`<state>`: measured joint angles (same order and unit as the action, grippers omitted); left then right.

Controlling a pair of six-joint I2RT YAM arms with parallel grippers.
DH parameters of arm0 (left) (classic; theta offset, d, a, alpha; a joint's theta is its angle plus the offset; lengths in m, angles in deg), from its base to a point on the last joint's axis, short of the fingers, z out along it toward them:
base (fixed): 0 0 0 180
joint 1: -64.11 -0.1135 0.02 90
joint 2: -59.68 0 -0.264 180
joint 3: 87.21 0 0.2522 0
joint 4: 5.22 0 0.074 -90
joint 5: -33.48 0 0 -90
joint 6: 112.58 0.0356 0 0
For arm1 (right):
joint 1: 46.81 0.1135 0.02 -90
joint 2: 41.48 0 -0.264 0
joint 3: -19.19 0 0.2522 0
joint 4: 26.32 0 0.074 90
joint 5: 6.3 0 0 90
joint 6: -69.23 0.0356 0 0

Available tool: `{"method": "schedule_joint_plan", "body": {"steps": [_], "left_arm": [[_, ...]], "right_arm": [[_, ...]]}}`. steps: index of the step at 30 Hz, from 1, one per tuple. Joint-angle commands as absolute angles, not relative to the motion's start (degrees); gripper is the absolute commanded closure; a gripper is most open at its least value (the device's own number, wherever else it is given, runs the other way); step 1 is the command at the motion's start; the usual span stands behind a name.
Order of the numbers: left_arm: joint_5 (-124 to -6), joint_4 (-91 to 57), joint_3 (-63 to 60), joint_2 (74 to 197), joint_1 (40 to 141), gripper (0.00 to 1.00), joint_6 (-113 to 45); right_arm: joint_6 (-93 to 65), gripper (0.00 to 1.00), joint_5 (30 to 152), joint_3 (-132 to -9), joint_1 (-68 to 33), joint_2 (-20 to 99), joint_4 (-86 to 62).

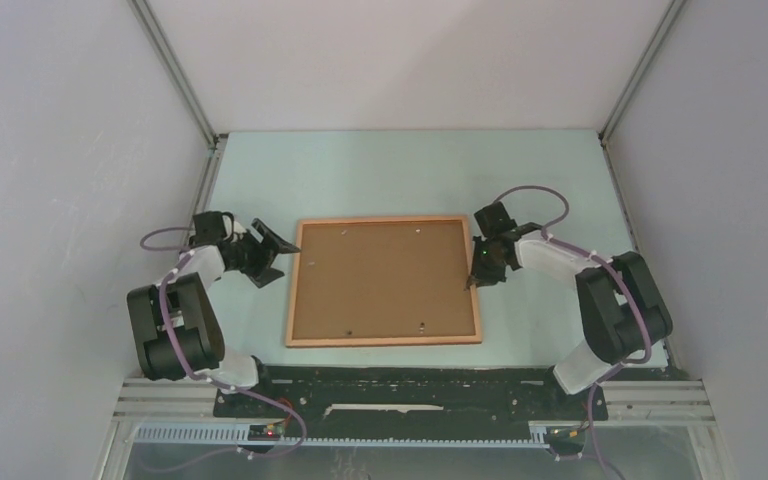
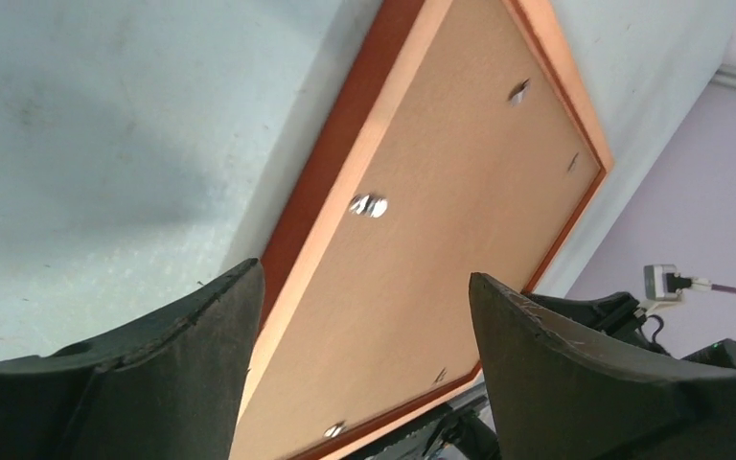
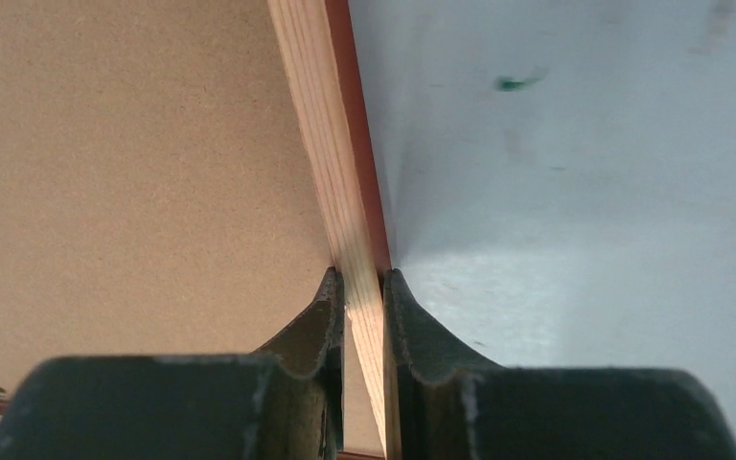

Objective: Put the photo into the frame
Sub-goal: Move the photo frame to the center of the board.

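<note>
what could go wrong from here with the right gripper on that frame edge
1. The right gripper pinches only the thin rim of the frame, on one side; if it lifts like this, the frame may twist or slip out.
2. The left gripper is open near the opposite edge, gripping nothing, so the frame could slide across the table if pushed or pulled.

One frame lies just ahead of the left gripper, its rim pinched between the two fingers of the right gripper. One backing board fills it. Five small metal tabs can be counted on that board, beyond the left gripper's two spread fingers. Two grippers in all.
</note>
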<state>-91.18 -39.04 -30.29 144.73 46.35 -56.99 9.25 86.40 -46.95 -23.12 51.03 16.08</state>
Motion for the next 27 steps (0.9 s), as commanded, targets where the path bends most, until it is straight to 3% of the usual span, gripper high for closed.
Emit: {"method": "schedule_joint_plan", "body": {"steps": [1, 10, 11, 13, 18, 21, 27], "left_arm": [[-88.70, -41.04, -28.75, 140.86, 49.31, 0.15, -53.94], [-80.73, -45.78, -24.73, 137.81, 57.98, 0.11, -49.52], [-79.93, -46.18, -24.07, 137.66, 58.97, 0.08, -49.04], [-78.87, -47.71, -21.88, 138.06, 60.90, 0.03, -48.20], [-74.76, -52.06, -12.33, 144.45, 67.02, 0.01, -47.31], [-75.38, -52.56, -7.29, 152.11, 67.82, 0.02, -48.78], [-72.90, -53.46, -0.28, 159.34, 68.11, 0.02, -47.65]], "right_arm": [[9.43, 1.00, 81.28, -44.16, -28.93, 45.78, 16.25], [-0.29, 0.96, 85.84, -44.64, -35.20, 43.47, 14.52], [-1.29, 0.93, 86.45, -45.19, -35.16, 43.89, 14.33], [-2.59, 0.76, 86.05, -46.17, -35.33, 44.91, 14.25], [-4.51, 0.43, 86.61, -50.08, -37.48, 49.54, 12.01], [-3.46, 0.37, 89.15, -54.18, -39.64, 53.65, 10.77], [-3.07, 0.36, 92.01, -58.64, -40.94, 60.13, 10.61]]}}
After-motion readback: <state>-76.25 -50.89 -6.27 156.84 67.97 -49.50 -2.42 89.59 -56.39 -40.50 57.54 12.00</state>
